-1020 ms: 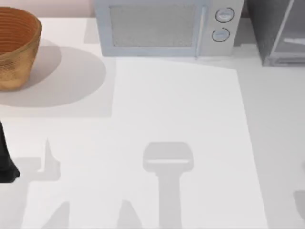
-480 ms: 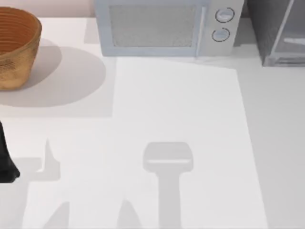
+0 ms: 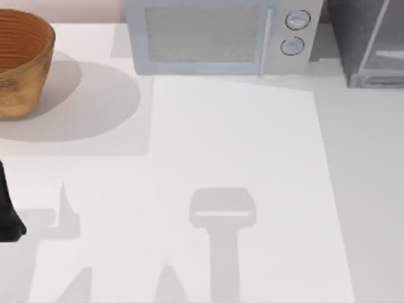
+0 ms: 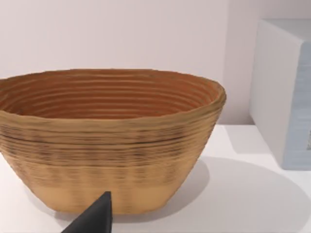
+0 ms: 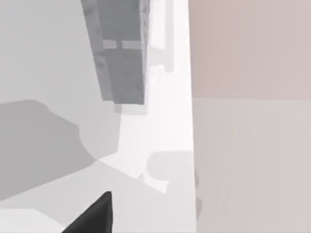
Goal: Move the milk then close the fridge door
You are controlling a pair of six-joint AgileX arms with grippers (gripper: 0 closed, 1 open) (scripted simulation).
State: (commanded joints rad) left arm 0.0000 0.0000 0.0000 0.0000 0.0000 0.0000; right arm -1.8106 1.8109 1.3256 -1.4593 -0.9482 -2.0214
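The milk is out of view. The fridge stands at the table's back right corner as a dark grey cabinet [image 3: 343, 35]. Its pale glassy fridge door [image 3: 384, 50] is angled away from the cabinet front. The right wrist view looks along the table's right side at the same cabinet [image 5: 121, 63], with the pale door panel [image 5: 158, 34] beside it. My left arm [image 3: 9, 211] is a dark shape at the table's left edge, below the basket. A dark part of my left gripper [image 4: 93, 218] points at the basket's base. A dark part of my right gripper [image 5: 92, 216] hangs above the table.
A woven basket [image 3: 22, 63] sits at the back left and looms close in the left wrist view as the basket [image 4: 109, 141]. A grey microwave [image 3: 221, 35] with two knobs stands at the back middle. The table edge [image 5: 190, 160] runs along the right.
Grey shadows at the right edge of the top view have slid out of the picture. The left arm has not moved.
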